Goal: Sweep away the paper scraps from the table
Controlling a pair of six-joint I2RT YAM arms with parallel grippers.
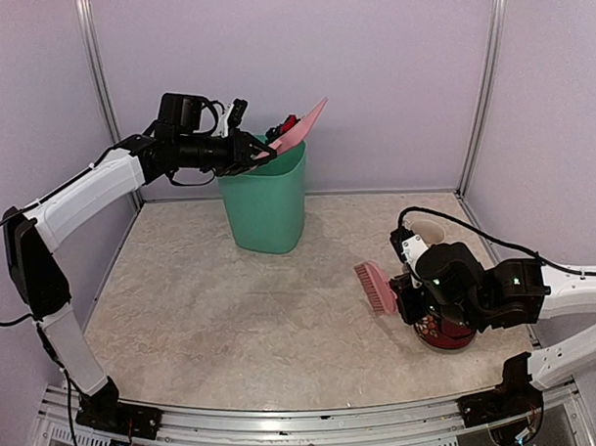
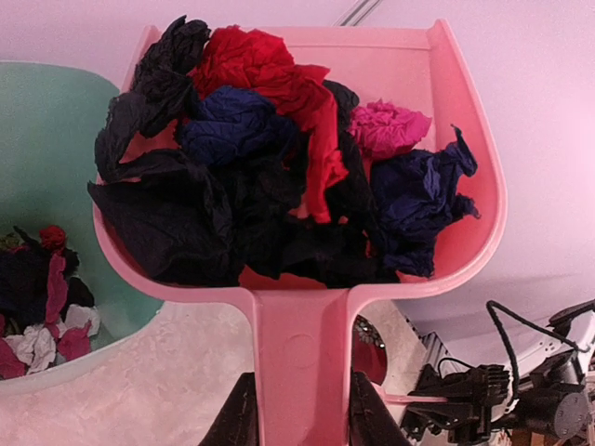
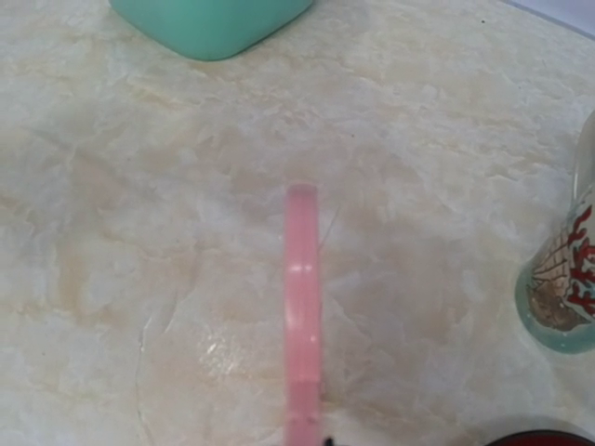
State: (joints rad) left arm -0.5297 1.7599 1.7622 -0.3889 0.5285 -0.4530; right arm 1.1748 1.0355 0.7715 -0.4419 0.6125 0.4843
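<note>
Many paper scraps (image 2: 260,186) heaped in dustpan (image 2: 465,139); left gripper (image 2: 302,418) clenched on its handle, above bin (image 1: 268,204) at table's (image 1: 233,313) 12 o'clock. Dumping step, I judge. Next: tip pan steeper over bin. Right gripper (image 1: 406,296) clasps brush (image 1: 376,286), 4 o'clock.
</note>
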